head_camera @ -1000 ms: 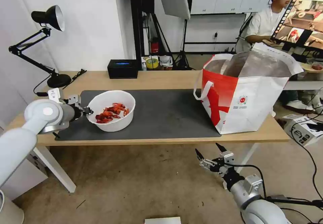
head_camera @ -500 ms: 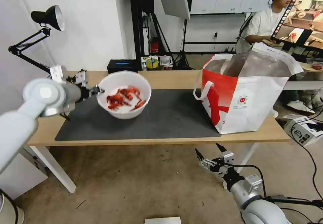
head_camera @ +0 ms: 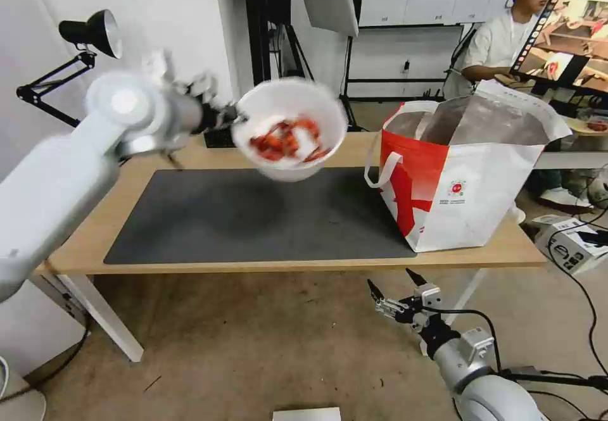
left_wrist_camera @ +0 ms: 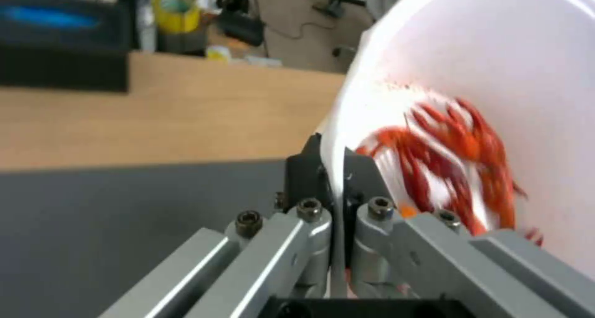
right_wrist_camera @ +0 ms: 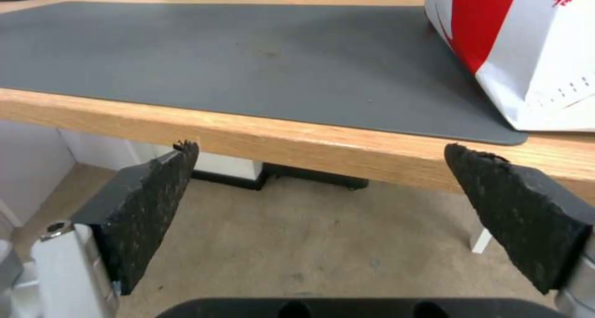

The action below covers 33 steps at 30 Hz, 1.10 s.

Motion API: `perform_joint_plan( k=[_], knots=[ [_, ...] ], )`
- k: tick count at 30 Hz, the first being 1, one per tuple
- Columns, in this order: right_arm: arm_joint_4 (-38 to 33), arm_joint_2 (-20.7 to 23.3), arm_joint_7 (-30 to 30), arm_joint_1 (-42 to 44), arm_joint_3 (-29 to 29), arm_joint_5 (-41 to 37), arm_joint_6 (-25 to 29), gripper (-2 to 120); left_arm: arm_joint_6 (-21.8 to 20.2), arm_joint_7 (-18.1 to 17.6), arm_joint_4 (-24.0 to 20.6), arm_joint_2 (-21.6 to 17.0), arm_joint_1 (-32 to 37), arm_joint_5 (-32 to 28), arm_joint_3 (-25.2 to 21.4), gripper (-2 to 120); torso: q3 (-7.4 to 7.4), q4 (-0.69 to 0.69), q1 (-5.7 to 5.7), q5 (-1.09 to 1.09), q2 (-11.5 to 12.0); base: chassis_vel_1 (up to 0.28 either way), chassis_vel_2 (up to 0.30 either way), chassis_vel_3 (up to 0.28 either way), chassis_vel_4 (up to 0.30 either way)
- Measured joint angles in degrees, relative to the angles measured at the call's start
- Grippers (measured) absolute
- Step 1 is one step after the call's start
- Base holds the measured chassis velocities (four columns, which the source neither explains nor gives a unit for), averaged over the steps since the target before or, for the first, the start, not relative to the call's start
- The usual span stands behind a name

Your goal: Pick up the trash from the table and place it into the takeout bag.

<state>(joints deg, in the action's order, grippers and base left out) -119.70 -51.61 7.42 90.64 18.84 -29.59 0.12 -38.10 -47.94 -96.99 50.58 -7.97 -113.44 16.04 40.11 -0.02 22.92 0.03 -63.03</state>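
My left gripper (head_camera: pixel 233 117) is shut on the rim of the white bowl of red crayfish shells (head_camera: pixel 289 128), which hangs tilted in the air above the back of the table (head_camera: pixel 190 152), left of the takeout bag (head_camera: pixel 465 174). The left wrist view shows the bowl's (left_wrist_camera: pixel 496 76) rim pinched between the left gripper's (left_wrist_camera: pixel 338 169) black pads. The white-and-red bag stands open on the table's right end, foil lining showing. My right gripper (head_camera: pixel 389 286) hangs open below the table's front edge, facing the mat (right_wrist_camera: pixel 248 62) and the bag (right_wrist_camera: pixel 514 48).
A black box with a blue top (left_wrist_camera: pixel 59 39) sits at the table's back edge. A black desk lamp (head_camera: pixel 88 31) stands at the back left corner. A dark grey mat (head_camera: pixel 253 218) covers the table's middle. Cables and a box (head_camera: pixel 573 244) lie on the floor at the right.
My left arm has lifted the bowl off the mat and carried it up and to the right, toward the bag. The right arm has not moved.
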Motion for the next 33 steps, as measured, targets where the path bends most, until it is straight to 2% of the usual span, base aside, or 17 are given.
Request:
perform_joint_plan(
  k=[1, 4, 5, 8, 9, 11, 13, 15, 17, 20, 21, 23, 30, 33],
  knots=[
    [0.0, 0.0, 0.0, 0.0, 0.0, 0.0, 0.0, 100, 0.0, 0.0, 0.0, 0.0, 0.0, 0.0, 0.0, 0, 0.0, 0.0, 0.0, 0.0, 0.0, 0.0, 0.0, 0.0, 0.0],
    [0.0, 0.0, 0.0, 0.0, 0.0, 0.0, 0.0, 100, 0.3, -0.8, 4.5, 5.7, -5.1, -0.3, 2.6, 0, 0.0, 0.02, 0.0, -0.02, 0.0, 0.0, 0.0, 0.0, 0.0],
    [0.0, 0.0, 0.0, 0.0, 0.0, 0.0, 0.0, 100, 0.3, -0.8, 4.5, 5.7, -5.1, -0.3, 2.6, 0, 0.0, 0.02, 0.0, -0.02, 0.0, 0.0, 0.0, 0.0, 0.0],
    [0.0, 0.0, 0.0, 0.0, 0.0, 0.0, 0.0, 100, 0.5, -1.0, 8.7, 11.6, -8.9, -0.4, 4.9, 0, 0.01, 0.01, 0.0, -0.01, 0.0, 0.0, 0.0, 0.0, 0.0],
    [0.0, 0.0, 0.0, 0.0, 0.0, 0.0, 0.0, 100, 0.5, -1.0, 8.7, 11.6, -8.9, -0.4, 4.9, 0, 0.01, 0.01, 0.0, -0.01, 0.0, 0.0, 0.0, 0.0, 0.0],
    [0.0, 0.0, 0.0, 0.0, 0.0, 0.0, 0.0, 100, 0.9, -1.1, 11.3, 15.0, -10.9, -0.3, 6.1, 0, 0.0, 0.0, 0.0, 0.0, 0.0, 0.0, 0.0, 0.0, 0.0],
    [0.0, 0.0, 0.0, 0.0, 0.0, 0.0, 0.0, 100, 0.9, -1.1, 12.1, 16.1, -11.4, -0.3, 6.4, 0, 0.0, 0.01, 0.0, 0.0, 0.0, 0.0, 0.0, 0.0, 0.0],
    [0.0, 0.0, 0.0, 0.0, 0.0, 0.0, 0.0, 100, 1.1, -1.2, 14.5, 19.0, -12.4, 0.0, 7.0, 0, 0.0, 0.01, 0.0, -0.01, 0.0, 0.0, 0.0, 0.0, 0.0],
    [0.0, 0.0, 0.0, 0.0, 0.0, 0.0, 0.0, 100, 1.1, -1.3, 15.0, 19.6, -12.6, 0.1, 7.1, 0, 0.0, 0.01, 0.0, -0.01, 0.0, 0.0, 0.0, 0.0, 0.0],
    [0.0, 0.0, 0.0, 0.0, 0.0, 0.0, 0.0, 100, 1.8, -2.7, 20.9, 26.7, -13.9, 1.3, 7.6, 0, 0.0, 0.0, 0.0, 0.0, 0.0, 0.0, 0.0, 0.0, 0.0],
    [0.0, 0.0, 0.0, 0.0, 0.0, 0.0, 0.0, 100, 1.8, -2.7, 20.9, 26.7, -13.9, 1.3, 7.6, 0, 0.0, 0.0, 0.0, 0.0, 0.0, 0.0, 0.0, 0.0, 0.0],
    [0.0, 0.0, 0.0, 0.0, 0.0, 0.0, 0.0, 100, 3.3, -4.3, 23.7, 30.2, -14.0, 3.2, 8.4, 0, 0.0, 0.01, 0.0, -0.01, 0.0, 0.0, 0.0, 0.0, 0.0],
    [0.0, 0.0, 0.0, 0.0, 0.0, 0.0, 0.0, 100, 7.6, -6.1, 27.1, 35.4, -13.3, 7.2, 9.3, 0, 0.0, 0.01, 0.0, -0.01, 0.0, 0.0, 0.0, 0.0, 0.0],
    [0.0, 0.0, 0.0, 0.0, 0.0, 0.0, 0.0, 100, 12.3, -5.8, 28.2, 37.9, -11.7, 12.0, 10.4, 0, 0.0, 0.01, 0.0, -0.01, 0.0, 0.0, 0.0, 0.0, 0.0]
  ],
)
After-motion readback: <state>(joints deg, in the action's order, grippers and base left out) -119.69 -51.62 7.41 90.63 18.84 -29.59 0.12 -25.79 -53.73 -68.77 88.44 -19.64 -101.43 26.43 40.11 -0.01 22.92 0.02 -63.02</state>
